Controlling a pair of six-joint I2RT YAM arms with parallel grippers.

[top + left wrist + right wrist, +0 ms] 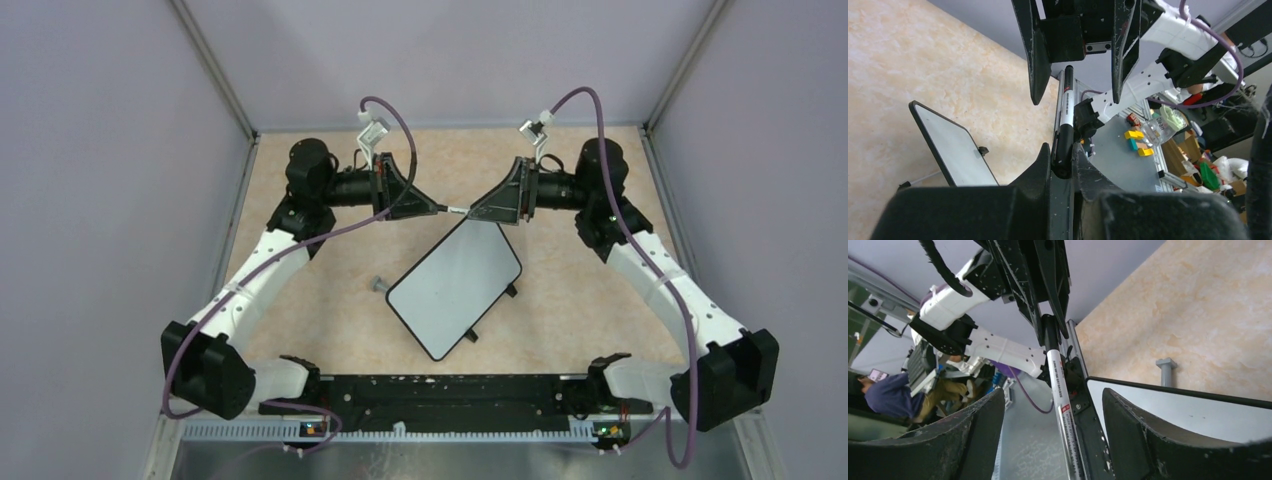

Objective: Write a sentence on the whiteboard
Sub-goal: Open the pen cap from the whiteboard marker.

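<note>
A pale beige tabletop (340, 315) sits between grey walls. The left gripper (1062, 152) is clamped on the marker (1066, 112) and holds it out level. The right gripper (1053, 410) has its jaws apart around the far end, seemingly to take or uncap it. Just below both lies the whiteboard (455, 285), blank.

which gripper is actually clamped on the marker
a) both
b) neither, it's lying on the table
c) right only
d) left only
d, the left gripper pinches the black end of the marker between its shut fingers, while the right gripper stands wide open, with the marker's shaft running through the gap and touching neither finger.
</note>
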